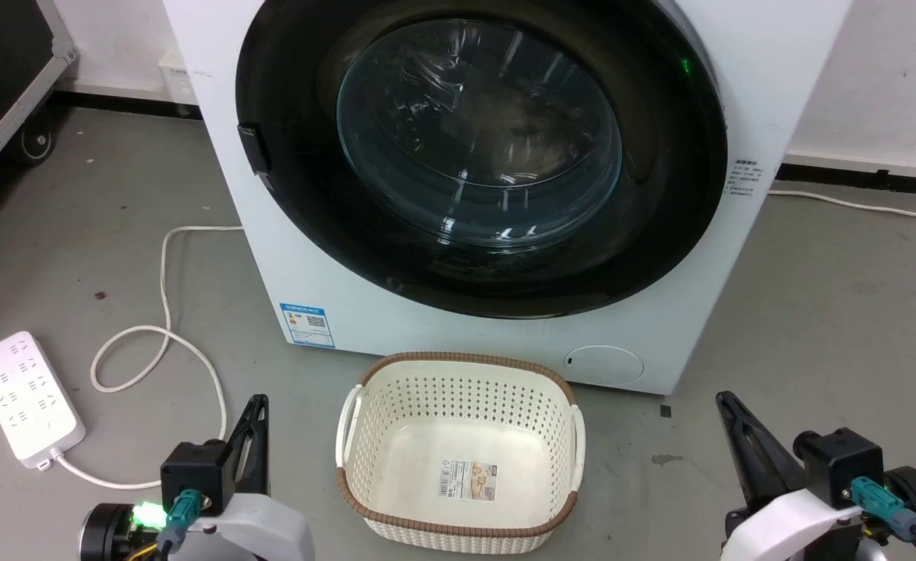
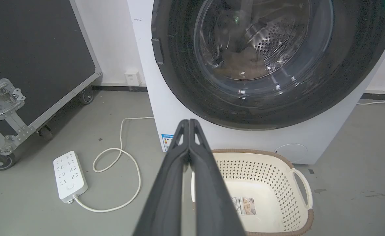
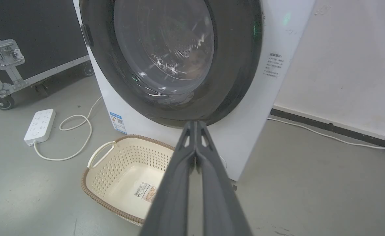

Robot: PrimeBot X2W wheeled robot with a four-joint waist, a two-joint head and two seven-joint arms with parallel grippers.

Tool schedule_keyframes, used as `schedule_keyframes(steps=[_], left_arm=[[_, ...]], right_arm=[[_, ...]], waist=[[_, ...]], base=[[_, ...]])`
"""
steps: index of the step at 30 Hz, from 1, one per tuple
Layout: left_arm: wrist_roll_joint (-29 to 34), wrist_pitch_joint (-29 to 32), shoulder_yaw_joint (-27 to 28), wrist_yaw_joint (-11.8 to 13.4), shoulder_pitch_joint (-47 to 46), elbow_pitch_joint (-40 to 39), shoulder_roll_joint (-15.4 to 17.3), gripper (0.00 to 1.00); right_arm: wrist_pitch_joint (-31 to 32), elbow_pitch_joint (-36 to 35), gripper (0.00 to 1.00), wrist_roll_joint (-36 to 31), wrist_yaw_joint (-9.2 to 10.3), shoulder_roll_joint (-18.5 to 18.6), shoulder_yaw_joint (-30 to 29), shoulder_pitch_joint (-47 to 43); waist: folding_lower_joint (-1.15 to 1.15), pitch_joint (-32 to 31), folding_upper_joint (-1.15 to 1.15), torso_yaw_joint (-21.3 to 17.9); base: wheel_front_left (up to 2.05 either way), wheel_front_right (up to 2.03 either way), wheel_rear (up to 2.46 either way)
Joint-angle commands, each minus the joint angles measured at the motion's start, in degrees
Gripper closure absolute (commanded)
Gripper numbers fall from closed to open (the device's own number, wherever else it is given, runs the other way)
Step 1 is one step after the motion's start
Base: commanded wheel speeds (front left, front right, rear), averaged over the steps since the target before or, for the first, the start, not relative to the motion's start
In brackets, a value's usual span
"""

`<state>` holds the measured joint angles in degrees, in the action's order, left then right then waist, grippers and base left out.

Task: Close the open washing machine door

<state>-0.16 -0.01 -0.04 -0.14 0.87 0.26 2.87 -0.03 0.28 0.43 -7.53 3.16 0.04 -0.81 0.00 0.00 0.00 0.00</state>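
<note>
Both sets of jaws are pressed fully together with nothing between them: the left gripper (image 1: 257,403) and the right gripper (image 1: 724,397) sit low at either side of the head view, fingers pointing toward the machine, touching nothing. Between the 2 grippers a cream basket (image 1: 458,365) stands on the floor, just in front of the washing machine (image 1: 395,312). Left of the left gripper lie a white power strip (image 1: 27,397) and its looped cord (image 1: 165,312). The washing machine door (image 1: 481,156) appears to lie flat against the white front in all 3 views, with its handle (image 1: 253,148) on the left edge and the steel drum visible through the glass. We judge the door shut or very nearly so, but we cannot tell whether the latch has caught. Risks from here: a door merely resting could swing back out; a low reach to press it would strike the basket; narrow closed fingers could skid on the glossy glass; rolling leftward could run over the cord.
</note>
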Motion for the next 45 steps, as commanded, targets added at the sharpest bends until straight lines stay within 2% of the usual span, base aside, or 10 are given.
schedule_keyframes(steps=[1, 45], left_arm=[[0.16, 0.01, 0.04, 0.14, -0.87, -0.26, 0.0, 1.0], [0.16, 0.01, 0.04, 0.14, -0.87, -0.26, 0.0, 1.0]], right_arm=[[0.03, -0.28, 1.0, -0.43, 0.04, -0.28, -0.04, 0.81], [0.03, -0.28, 1.0, -0.43, 0.04, -0.28, -0.04, 0.81]], waist=[[0.0, 0.0, 0.0, 0.0], [0.0, 0.0, 0.0, 0.0]], base=[[0.0, 0.0, 0.0], [0.0, 0.0, 0.0]])
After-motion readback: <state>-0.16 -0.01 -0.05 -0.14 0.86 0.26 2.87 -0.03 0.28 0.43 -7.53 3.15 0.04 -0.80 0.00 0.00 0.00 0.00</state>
